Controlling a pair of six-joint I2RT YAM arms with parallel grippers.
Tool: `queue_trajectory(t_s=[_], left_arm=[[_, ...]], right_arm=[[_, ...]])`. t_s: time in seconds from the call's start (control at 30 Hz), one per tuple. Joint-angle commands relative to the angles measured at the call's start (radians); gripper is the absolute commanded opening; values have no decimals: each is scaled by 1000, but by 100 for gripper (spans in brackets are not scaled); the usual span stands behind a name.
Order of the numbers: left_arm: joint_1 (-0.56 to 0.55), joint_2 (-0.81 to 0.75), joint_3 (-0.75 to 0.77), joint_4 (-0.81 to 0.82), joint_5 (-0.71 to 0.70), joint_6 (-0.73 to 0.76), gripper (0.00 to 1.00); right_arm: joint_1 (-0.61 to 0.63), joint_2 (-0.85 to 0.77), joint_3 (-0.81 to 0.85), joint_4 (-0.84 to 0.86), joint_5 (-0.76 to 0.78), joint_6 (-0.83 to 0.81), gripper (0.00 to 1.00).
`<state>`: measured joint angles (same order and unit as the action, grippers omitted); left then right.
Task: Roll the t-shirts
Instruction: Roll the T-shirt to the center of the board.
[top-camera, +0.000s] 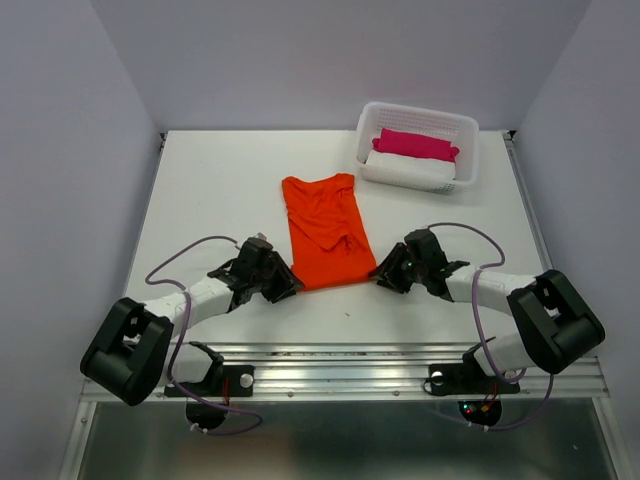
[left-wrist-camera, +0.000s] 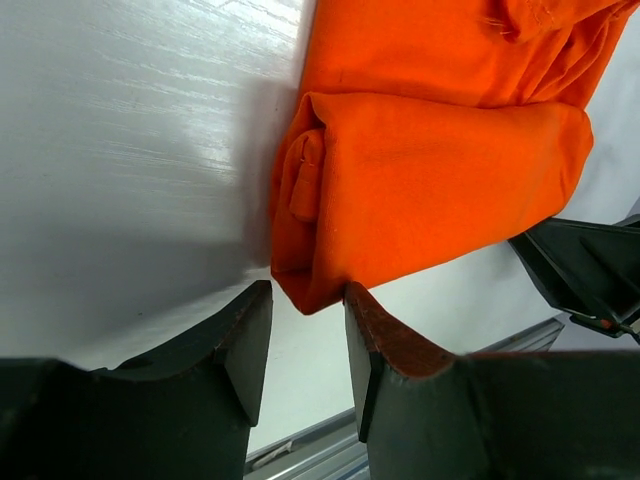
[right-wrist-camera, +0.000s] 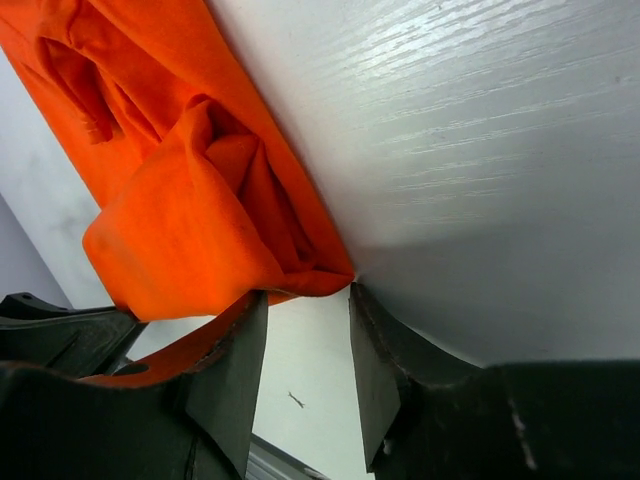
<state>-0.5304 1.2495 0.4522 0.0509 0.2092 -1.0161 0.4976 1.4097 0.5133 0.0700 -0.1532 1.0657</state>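
fingertips of your left gripper bracket the orange-red t-shirt at its near-left rolled corner, right gripper at its near-right; both jaws parted, nothing clamped; its long axis runs away toward the basket

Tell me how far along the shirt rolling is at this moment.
Done: a pink bundle and a white bundle lie in the basket; the orange t-shirt is folded into a narrow strip. In hand: its near end is turned over, left gripper and right gripper at its corners, jaws apart. Left: rolling the rest of the strip.
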Motion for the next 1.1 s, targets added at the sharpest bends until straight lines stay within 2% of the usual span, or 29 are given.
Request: queue_trajectory(t_s=[0.0,0.13,0.17,0.33,0.37,0.4,0.43,0.5,0.77,1.07], left_arm=[[-3,10,-10,35,-16,4,46],[-5,31,-12,49,-33,7,45],[-3,43,-12,53,-40,10,39],[-3,96,-7,76,-56,11,20],[-5,106,-6,78,-54,13,16],[-5,110,-1,76,-54,16,8],[-3,111,0,75,-53,19,1],[-3,103,8,63,-51,20,0],[-5,35,55,-23,-41,24,0],[-5,53,141,-105,-16,50,0]], right_arm=[[-5,-12,-2,36,32,5,48],[-5,1,7,37,37,2,49],[-5,8,7,40,40,2,46],[-5,18,13,48,60,-1,28],[-5,20,17,48,57,-1,17],[-5,20,19,45,53,-3,9],[-5,18,22,40,52,-4,5],[-5,8,27,30,55,-12,1],[-5,-72,48,-64,84,-44,1],[-5,-106,100,-130,103,-75,1]])
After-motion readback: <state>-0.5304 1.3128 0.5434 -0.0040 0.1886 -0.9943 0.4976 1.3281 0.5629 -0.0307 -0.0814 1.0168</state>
